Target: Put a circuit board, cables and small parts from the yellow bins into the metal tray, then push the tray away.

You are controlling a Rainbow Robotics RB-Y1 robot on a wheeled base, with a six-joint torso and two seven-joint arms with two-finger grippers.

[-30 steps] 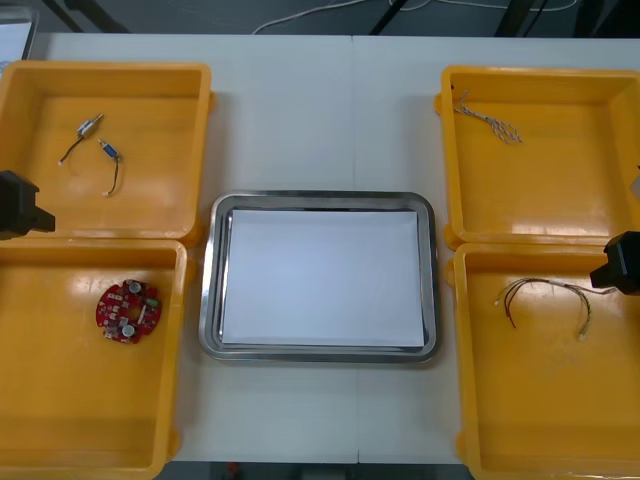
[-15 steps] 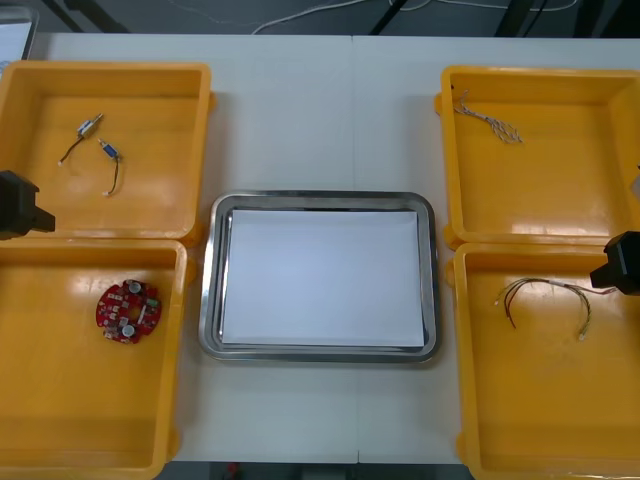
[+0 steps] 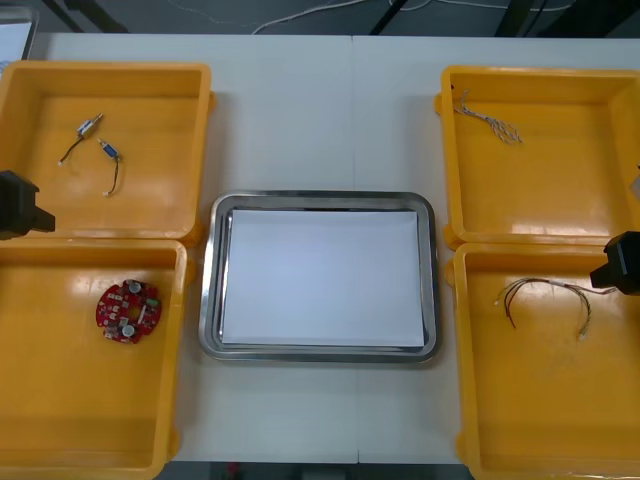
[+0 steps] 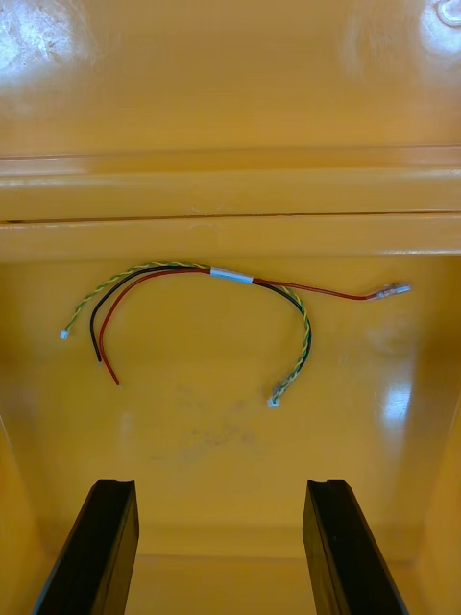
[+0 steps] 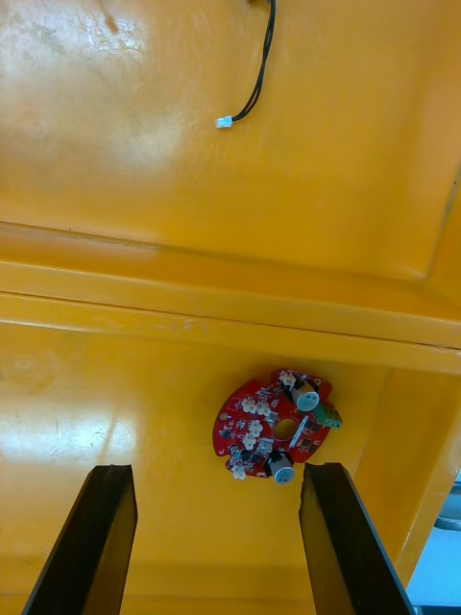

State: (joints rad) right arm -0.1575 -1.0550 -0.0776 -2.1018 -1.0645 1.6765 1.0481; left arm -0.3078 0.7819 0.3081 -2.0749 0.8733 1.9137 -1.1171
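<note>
My left tool [image 5: 219, 471] hangs released at the left edge of the front view, near where the two left yellow bins meet, its fingers standing apart. The round red circuit board [image 5: 277, 425] lies flat on the floor of the lower-left bin [image 3: 60, 400] just ahead of them, nearer one finger than the other. It is close to the bin's upper and right-hand walls, so I judge there is little room to come down on those sides of it. Being round, it gives no long axis to line up with. My right tool [image 4: 221, 485] is likewise released over the lower-right bin [image 3: 540, 400], where the red and yellow cable [image 4: 230, 276] runs across the line of the fingers. The metal tray [image 3: 318, 355] sits mid-frame on the worktop [image 3: 320, 110] between the bins, white inside and bare. Whether the board's raised parts would hinder a grip, I cannot tell.
</note>
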